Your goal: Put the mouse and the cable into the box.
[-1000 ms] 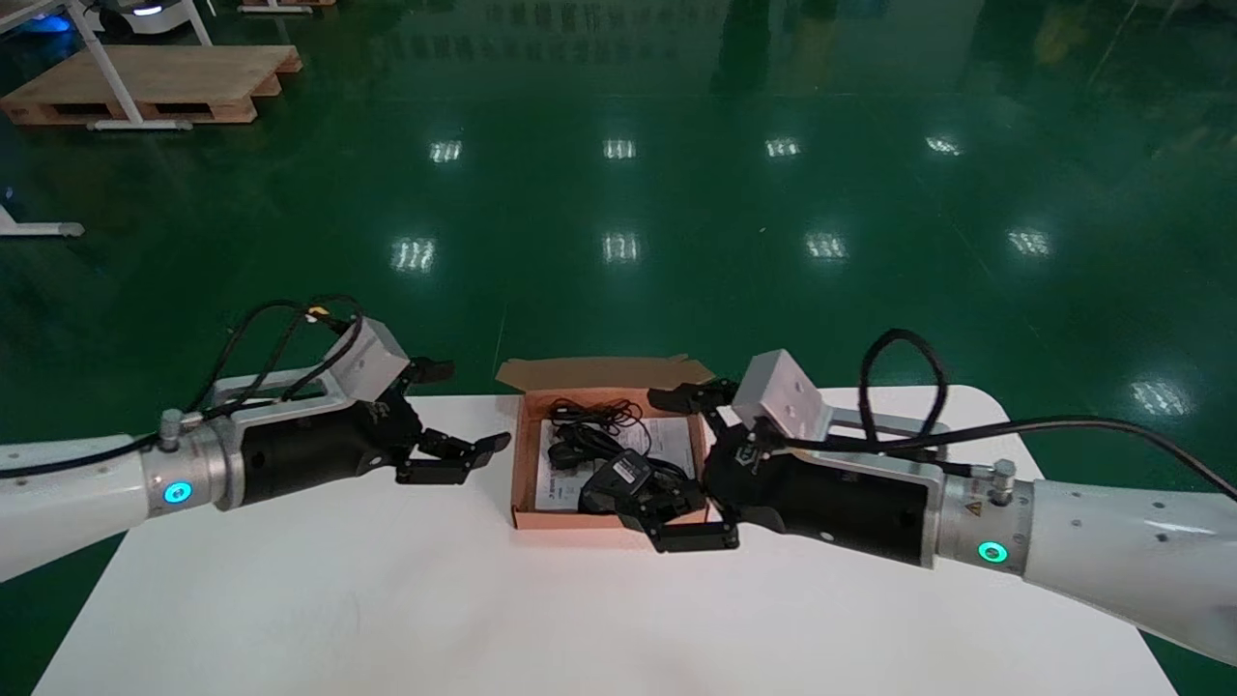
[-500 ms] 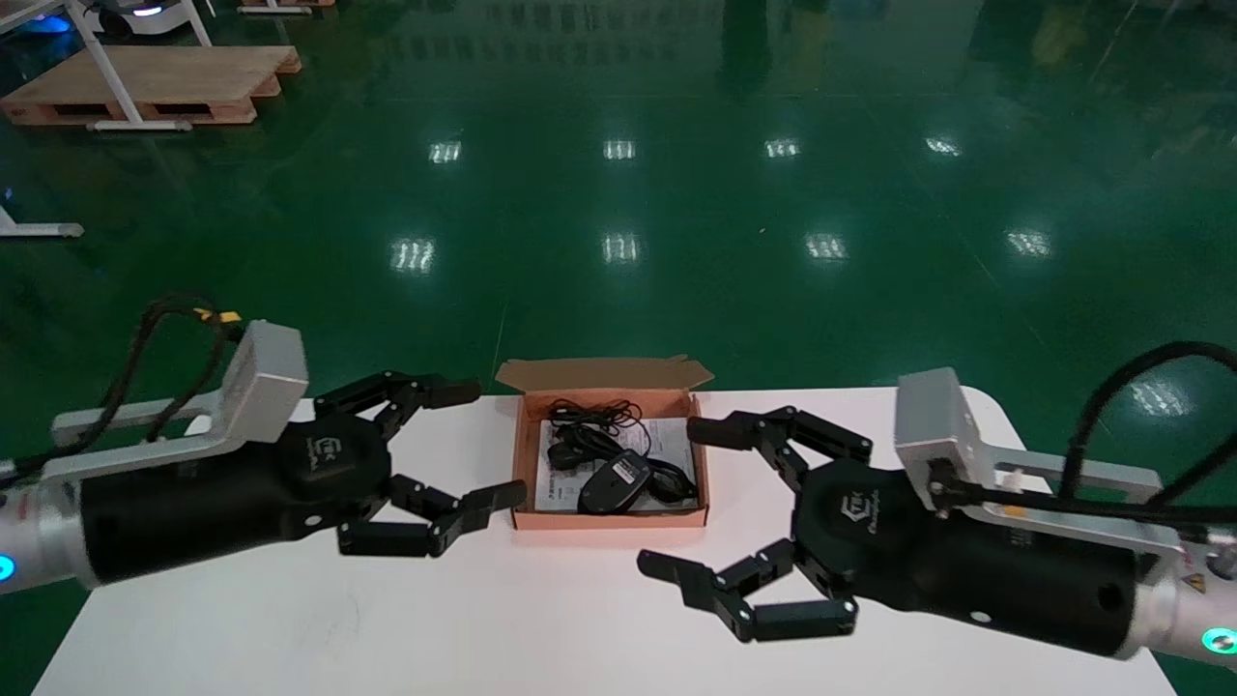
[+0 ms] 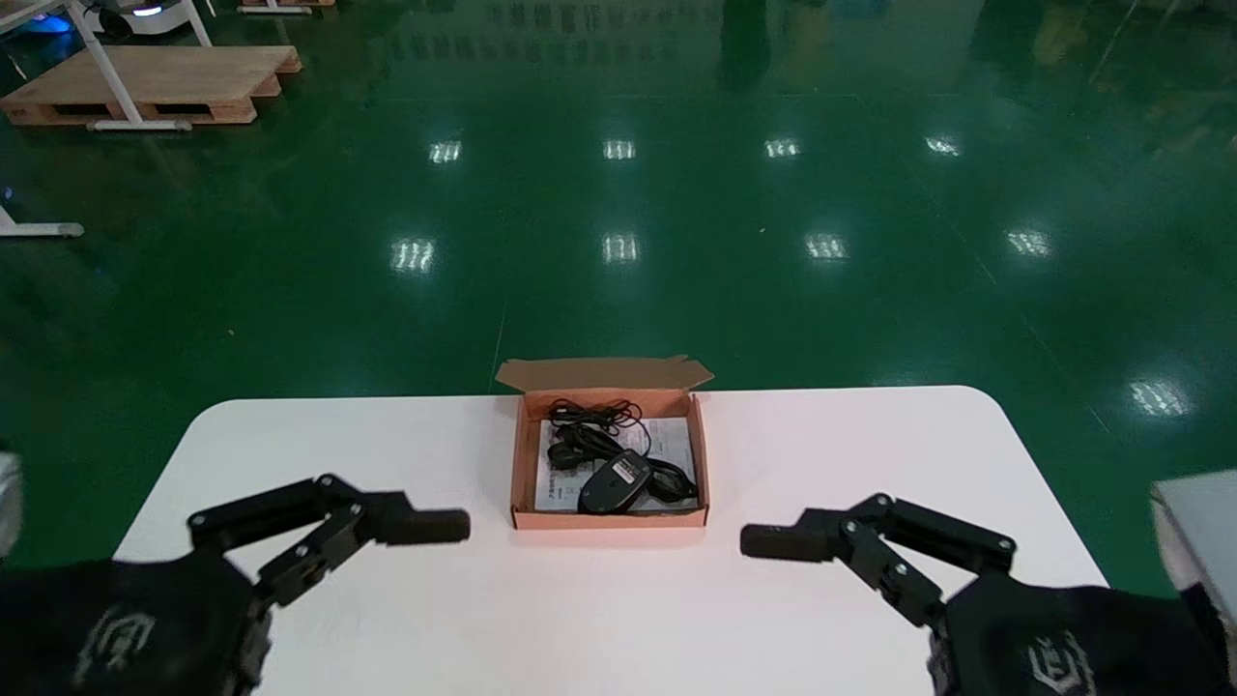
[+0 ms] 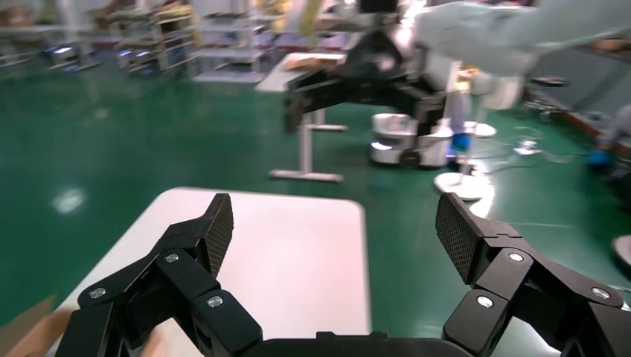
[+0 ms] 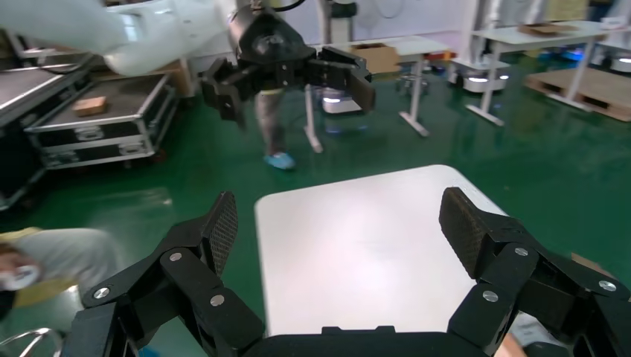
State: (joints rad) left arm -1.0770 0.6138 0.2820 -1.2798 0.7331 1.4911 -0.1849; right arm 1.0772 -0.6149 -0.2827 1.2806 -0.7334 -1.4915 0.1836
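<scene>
Mouse and cable both lie inside the box, so I judge that the placing itself is done. The box stands in the middle of the desk, closer to the far edge, with its flap folded open to the far side; for this reason I can look into it from the head view. The mouse rests at the near side of the box on a paper sheet. The cable is coiled just beyond it, toward the far wall. As far as I can tell, nothing hangs over the rim.

My left gripper is high above the near left of the desk, and the right gripper is at the near right. The fingers of both are wide apart and hold nothing. The box lies between the two grippers and farther out, well apart from any fingertip. I think the arms sit to the sides so that they cannot knock the box and do not hide it from the head camera.
</scene>
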